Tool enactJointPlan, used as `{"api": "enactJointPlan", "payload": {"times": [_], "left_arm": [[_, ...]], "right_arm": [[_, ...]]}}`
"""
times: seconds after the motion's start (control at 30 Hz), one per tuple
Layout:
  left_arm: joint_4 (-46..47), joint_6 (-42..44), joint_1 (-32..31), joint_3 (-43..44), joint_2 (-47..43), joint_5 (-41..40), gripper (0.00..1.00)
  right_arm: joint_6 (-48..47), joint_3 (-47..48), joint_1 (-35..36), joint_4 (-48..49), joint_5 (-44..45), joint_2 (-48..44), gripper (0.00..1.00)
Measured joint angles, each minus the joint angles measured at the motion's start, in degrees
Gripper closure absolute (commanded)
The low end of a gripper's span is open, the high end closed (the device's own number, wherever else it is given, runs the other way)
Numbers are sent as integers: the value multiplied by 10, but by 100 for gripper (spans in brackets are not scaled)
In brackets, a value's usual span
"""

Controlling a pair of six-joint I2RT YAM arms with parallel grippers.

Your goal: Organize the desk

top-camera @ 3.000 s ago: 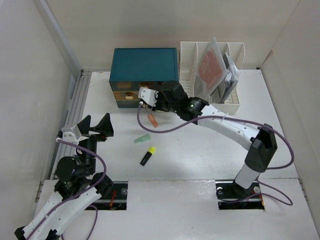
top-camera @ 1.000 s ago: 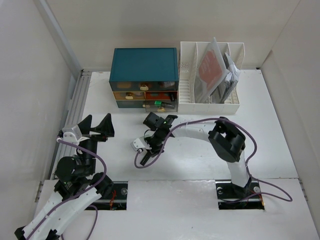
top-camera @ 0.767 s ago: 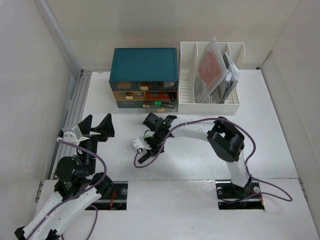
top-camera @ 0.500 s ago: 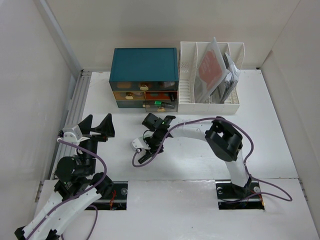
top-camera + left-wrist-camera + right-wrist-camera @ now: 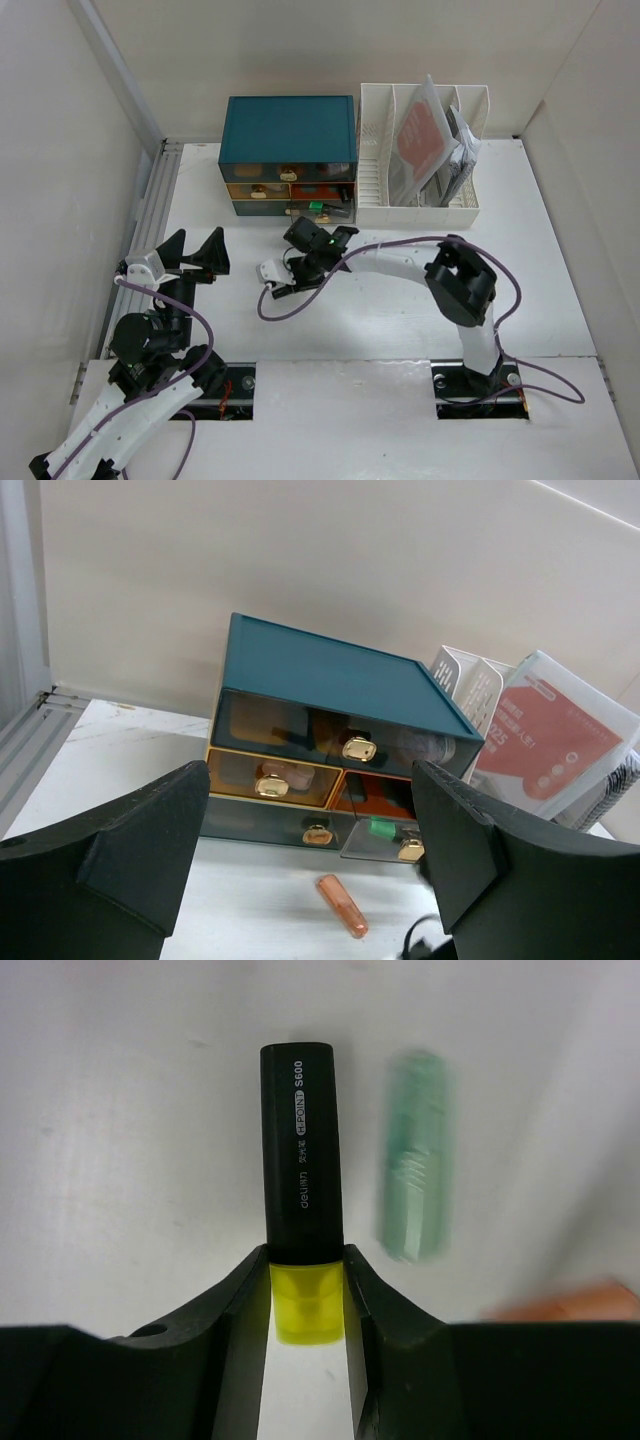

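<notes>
My right gripper (image 5: 306, 1290) is shut on a highlighter (image 5: 300, 1150), its jaws pressing the yellow cap while the black barrel sticks out ahead. From above, this gripper (image 5: 284, 287) hangs low over the white desk (image 5: 400, 310), left of centre, and hides the highlighter. A pale green tube (image 5: 414, 1150) lies on the desk just right of the barrel. An orange tube (image 5: 342, 906) lies in front of the teal drawer box (image 5: 330, 670). My left gripper (image 5: 195, 250) stands open and empty at the desk's left side, facing the drawers.
The teal drawer box (image 5: 288, 128) stands at the back; its lower right drawer (image 5: 385, 840) is ajar with something green inside. Beside it a white file rack (image 5: 372, 150) holds a red-and-white packet (image 5: 422, 135). Walls close in left and right.
My right gripper has closed on the highlighter's yellow cap, having come down from beside the drawers toward the desk's front. The left arm has not moved.
</notes>
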Motion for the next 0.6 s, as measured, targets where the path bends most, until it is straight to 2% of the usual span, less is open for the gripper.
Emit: {"api": "enactJointPlan", "payload": {"times": [0.33, 0.6], "left_arm": [[0, 0, 0, 0, 0, 0, 21], [0, 0, 0, 0, 0, 0, 21]], "right_arm": [[76, -1, -24, 144, 225, -175, 88], [112, -12, -123, 204, 310, -174, 86]]}}
